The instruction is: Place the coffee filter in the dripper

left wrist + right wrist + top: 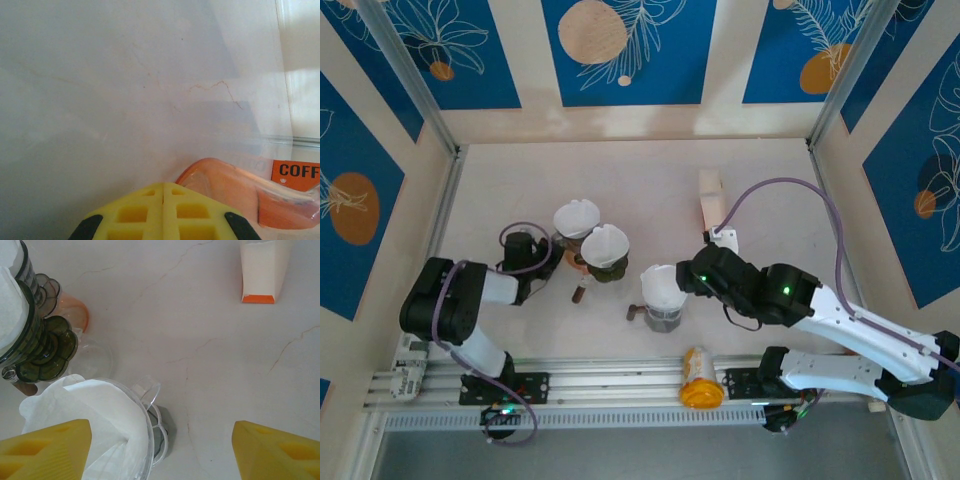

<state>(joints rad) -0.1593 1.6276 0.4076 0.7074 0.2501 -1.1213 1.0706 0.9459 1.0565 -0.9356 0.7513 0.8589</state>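
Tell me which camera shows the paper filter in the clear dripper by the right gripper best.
Right wrist: the filter sits at its lower left, close up, inside the clear dripper. The top camera shows it whole but small, beside the right gripper. The left wrist camera faces an orange plastic piece.

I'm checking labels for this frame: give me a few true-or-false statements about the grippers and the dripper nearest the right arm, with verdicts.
1. The right gripper stands open. True.
2. The left gripper holds a paper filter. False: its fingers are pressed together with nothing between them.
3. A white filter sits in the clear dripper. True.
4. The carton with the orange end leans against the clear dripper. False: it lies apart from it, farther back on the table.
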